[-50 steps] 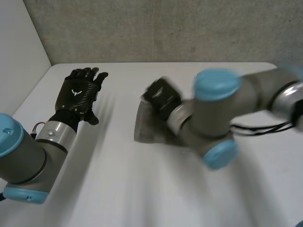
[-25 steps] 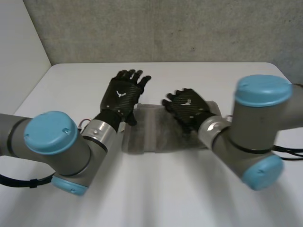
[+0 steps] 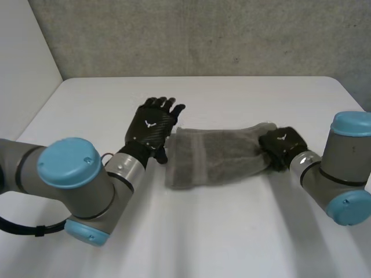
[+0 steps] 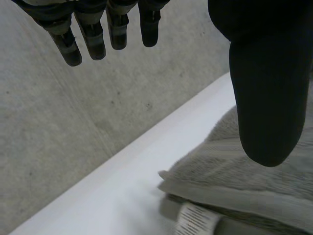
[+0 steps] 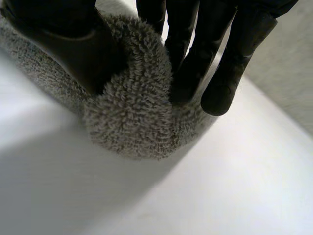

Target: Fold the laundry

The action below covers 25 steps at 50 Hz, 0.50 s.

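So the grey towel [image 3: 214, 155] is lying roughly in the middle of the white worktop [image 3: 232, 231], already doubled over by the look of it. Its long axis runs side to side, straight from one hand to the other.

The right hand [image 3: 281, 145] is on the towel's right-hand end. In its wrist view the thumb [image 5: 73, 44] and fingers [image 5: 222, 93] are clamped on a bunched-up lump of the fluffy cloth, so that end is properly gripped.

The left hand [image 3: 149, 126] is at the opposite end, just beside the towel's left short edge, with its palm facing down. Its fingers [image 4: 90, 39] are straight, a bit apart, and pointing off towards the concrete wall [image 3: 203, 35], holding nothing. The left thumb [image 4: 264, 98] hangs over the towel's corner, but I can't tell if it's actually touching. There's a little striped label [image 4: 195, 221] poking out from between the layers near that corner.

My guess is the next fold takes one short end across to the other. What matters, then, is that the towel lies lengthwise between the hands, with the right end held and the left end loose. The left hand is right there, so it would only need to come down, slide a bit sideways and close on that edge.

Nothing else is on the worktop to get in the way. The main worry I'd have is the bunched right end folding over lumpy.
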Available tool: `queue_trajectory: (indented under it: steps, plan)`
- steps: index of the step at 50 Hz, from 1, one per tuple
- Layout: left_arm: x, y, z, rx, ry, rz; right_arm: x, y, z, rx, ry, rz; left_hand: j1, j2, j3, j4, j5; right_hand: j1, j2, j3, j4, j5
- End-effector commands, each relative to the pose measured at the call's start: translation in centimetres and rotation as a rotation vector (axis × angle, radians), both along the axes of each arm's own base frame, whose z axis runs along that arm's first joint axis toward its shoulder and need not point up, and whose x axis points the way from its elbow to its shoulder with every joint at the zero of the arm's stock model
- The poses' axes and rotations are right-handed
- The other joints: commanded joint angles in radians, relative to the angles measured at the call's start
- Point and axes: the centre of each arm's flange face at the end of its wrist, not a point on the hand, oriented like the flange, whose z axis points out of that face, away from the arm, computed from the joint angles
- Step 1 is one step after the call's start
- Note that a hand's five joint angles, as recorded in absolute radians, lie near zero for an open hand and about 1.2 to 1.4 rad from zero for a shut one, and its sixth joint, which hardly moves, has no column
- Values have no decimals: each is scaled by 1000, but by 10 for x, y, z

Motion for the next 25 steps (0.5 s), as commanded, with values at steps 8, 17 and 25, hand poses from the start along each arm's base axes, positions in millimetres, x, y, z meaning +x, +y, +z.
queue_trajectory:
  steps: [8, 17, 25]
  plan:
    - [24, -5, 57, -114, 72, 61, 81, 53, 36, -492, 476, 356, 6, 10, 9, 9, -27, 101, 95, 71, 56, 82]
    - [36, -15, 67, -119, 110, 97, 142, 111, 0, -633, 548, 739, 6, 10, 9, 9, -27, 101, 95, 71, 56, 82]
    - [42, -20, 67, -88, 143, 123, 148, 115, -11, -645, 513, 805, 6, 10, 9, 9, -27, -473, -479, -503, -518, -491]
